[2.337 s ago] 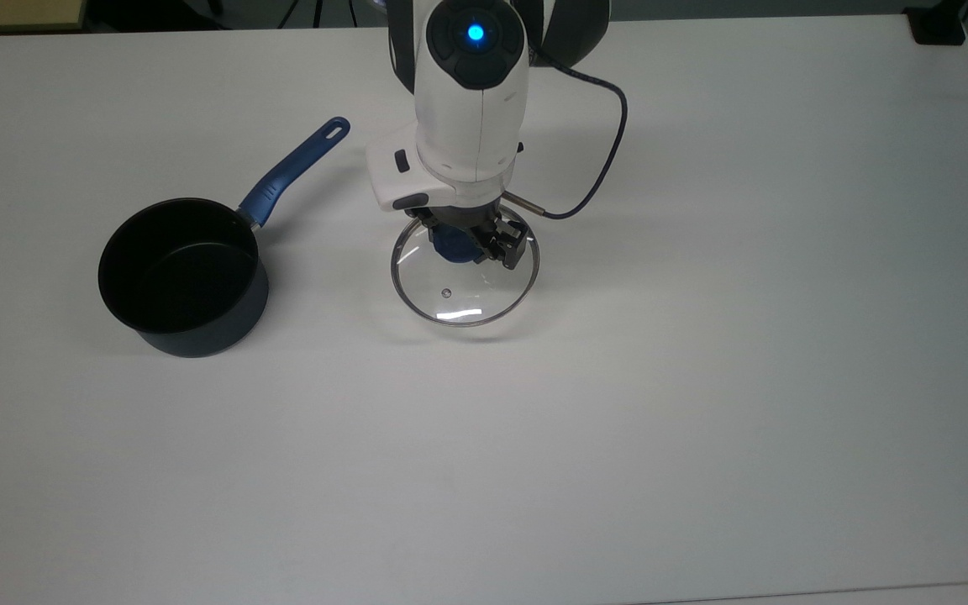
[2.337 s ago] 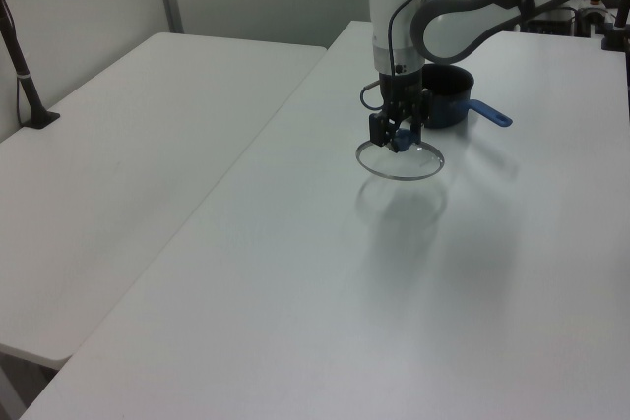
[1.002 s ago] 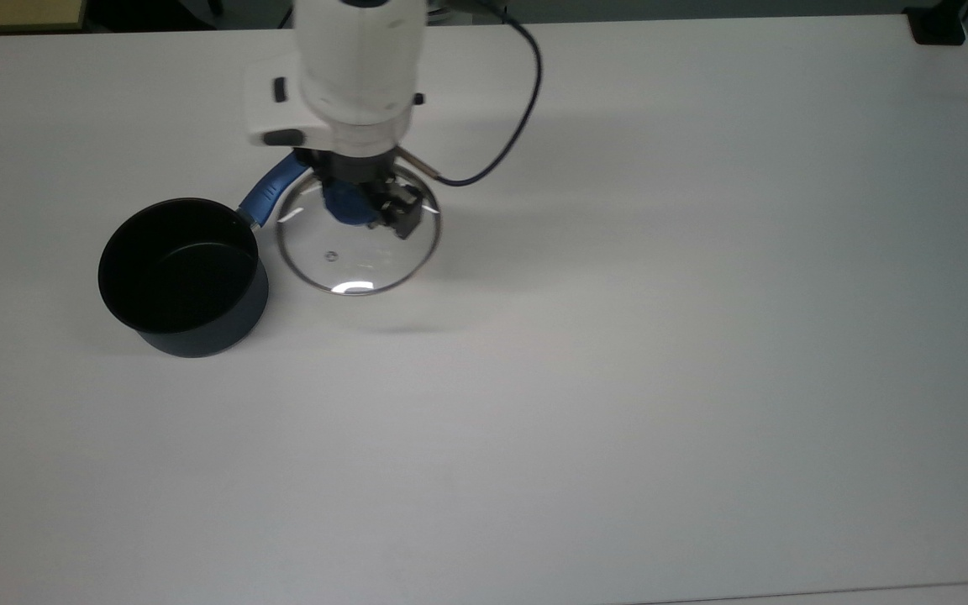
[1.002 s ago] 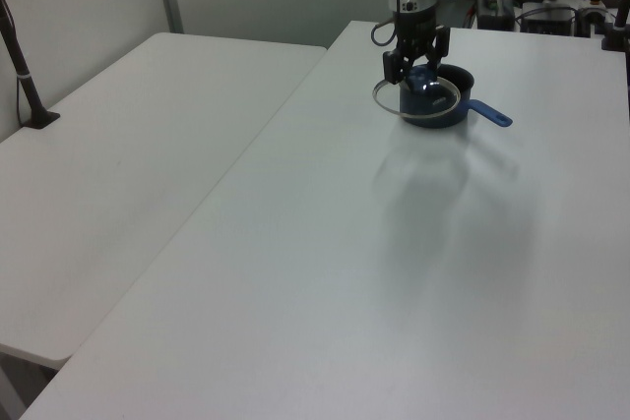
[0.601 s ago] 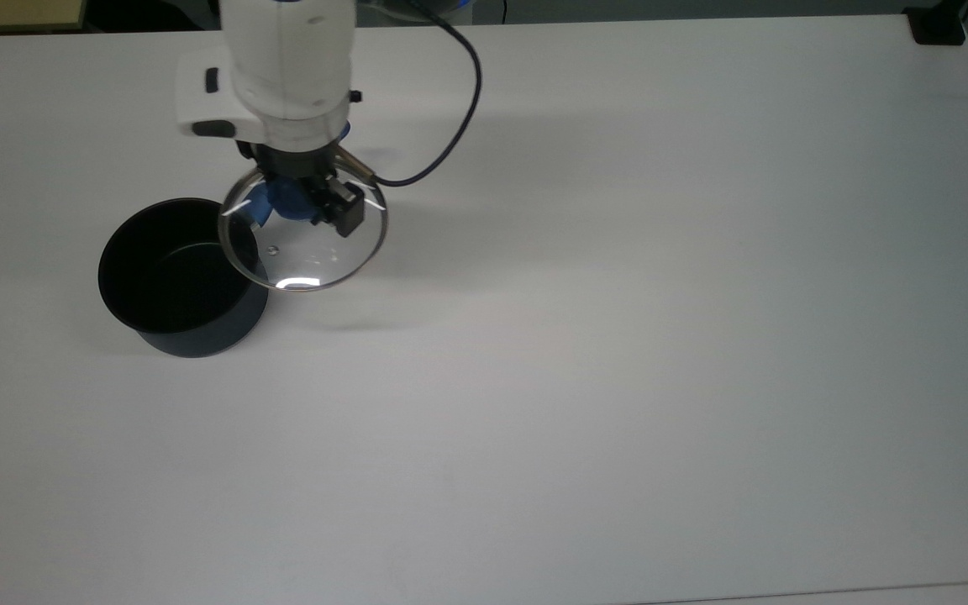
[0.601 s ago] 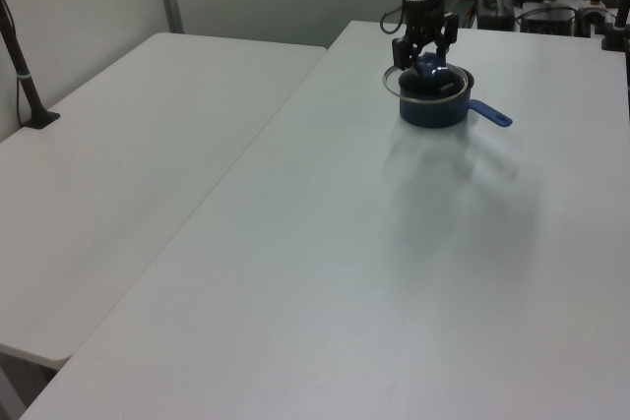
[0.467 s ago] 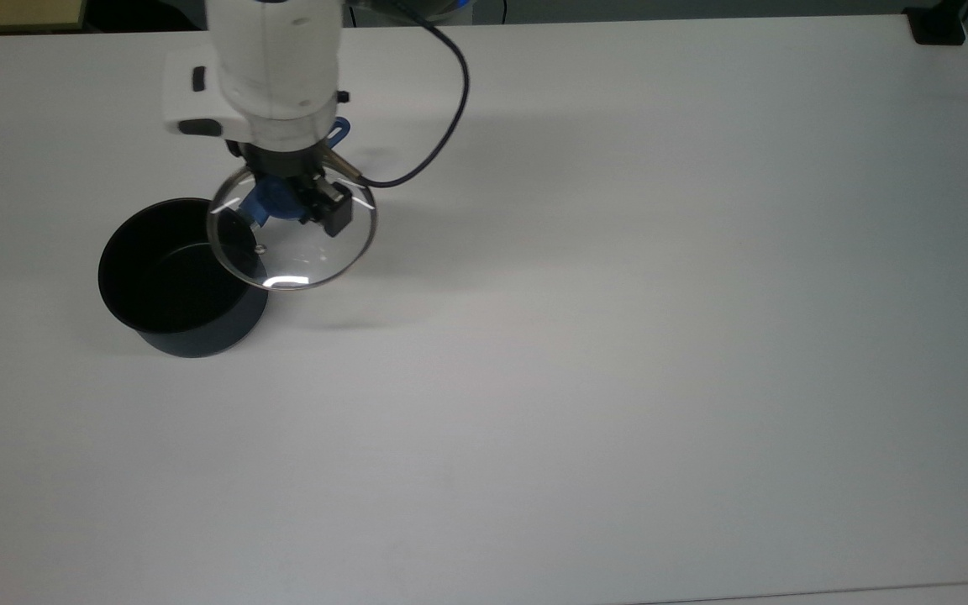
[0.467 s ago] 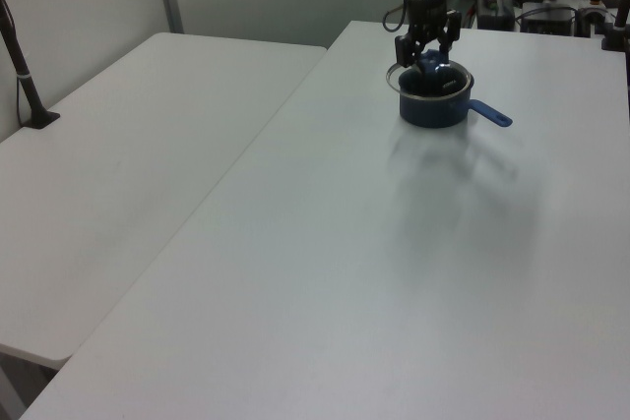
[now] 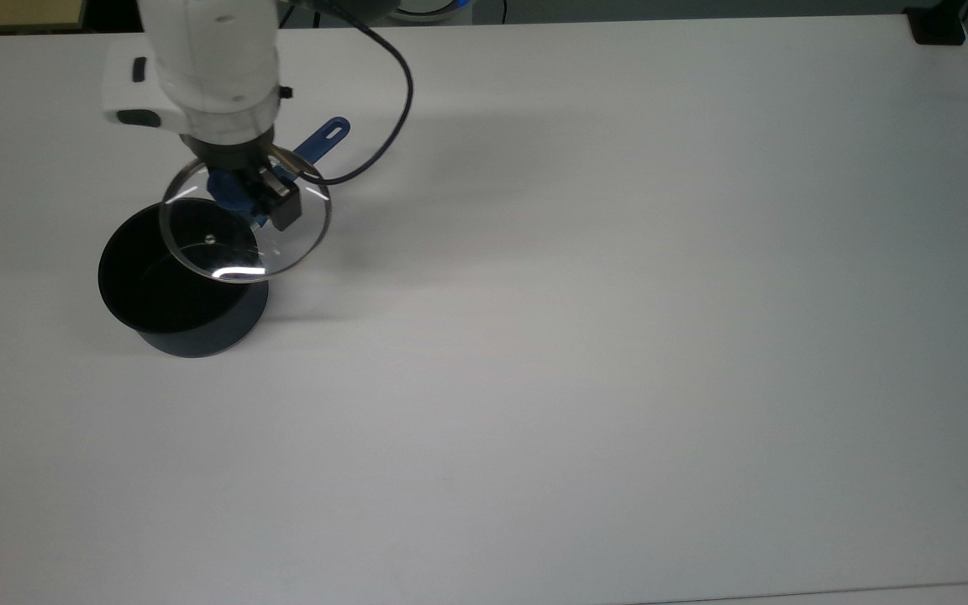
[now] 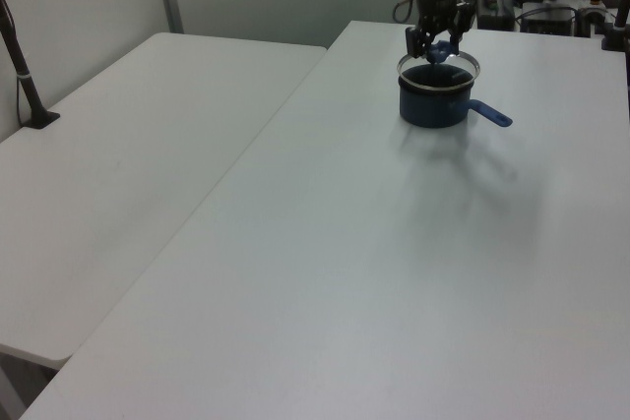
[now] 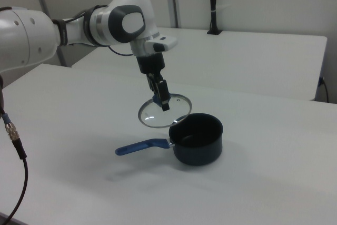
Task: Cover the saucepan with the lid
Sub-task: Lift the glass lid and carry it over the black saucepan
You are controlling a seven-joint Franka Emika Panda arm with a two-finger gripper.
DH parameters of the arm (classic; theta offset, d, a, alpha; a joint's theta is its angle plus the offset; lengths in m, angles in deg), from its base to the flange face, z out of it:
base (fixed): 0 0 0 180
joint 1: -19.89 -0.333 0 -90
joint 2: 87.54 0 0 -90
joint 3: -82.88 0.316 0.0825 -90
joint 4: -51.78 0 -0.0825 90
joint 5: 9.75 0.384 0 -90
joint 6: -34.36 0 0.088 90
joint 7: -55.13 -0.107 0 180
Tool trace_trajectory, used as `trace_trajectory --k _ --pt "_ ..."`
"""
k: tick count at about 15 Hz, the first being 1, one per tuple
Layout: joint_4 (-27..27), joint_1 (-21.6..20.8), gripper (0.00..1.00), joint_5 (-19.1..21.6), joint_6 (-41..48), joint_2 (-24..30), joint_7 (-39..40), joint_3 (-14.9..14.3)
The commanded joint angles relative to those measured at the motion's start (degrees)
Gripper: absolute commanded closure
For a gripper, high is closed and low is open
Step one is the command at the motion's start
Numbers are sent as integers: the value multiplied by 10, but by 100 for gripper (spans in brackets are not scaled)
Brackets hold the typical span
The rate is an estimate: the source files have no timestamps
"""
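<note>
In the upper left of the top view, the white arm points straight down. Its gripper hangs below the wrist, black fingers clamped on the lid's blue knob.

the tabletop is seen steeply from above in the top view, from far along its length in the left view, and nearer, low, in the right view; the saucepan is shared.
</note>
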Motion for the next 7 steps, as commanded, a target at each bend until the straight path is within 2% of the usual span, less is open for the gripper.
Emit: trace_trajectory --k 1,3,7 --pt "-10 3 40 -9 -31 -14 15 -16" --pt "-11 7 40 -8 -45 -19 16 -30" --pt "-11 18 40 -10 -71 -31 17 -34"
